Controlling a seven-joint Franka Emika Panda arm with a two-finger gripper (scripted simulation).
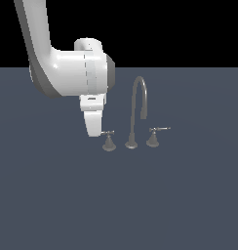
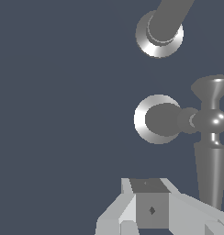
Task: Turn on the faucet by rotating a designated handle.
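- White and pale grey, the hand (image 1: pixel 95 128) hangs low at the exterior view's left end of the faucet (image 1: pixel 136 114), its tips just beside the left handle (image 1: pixel 108 138). Whether they touch the lever I cannot tell.
- Whether its fingers are spread or pressed together I cannot tell either; only one pad (image 2: pixel 152 209) shows clearly in the wrist view.
- That lever reads as the shorter one, but I judge the designated one to be the left handle, beside the hand.
- Nothing suggests turning has begun; the rotation looks left to do.
- Dark blue-grey surface (image 1: pixel 52 195) carries the set.
- No brand, label or writing is legible anywhere.
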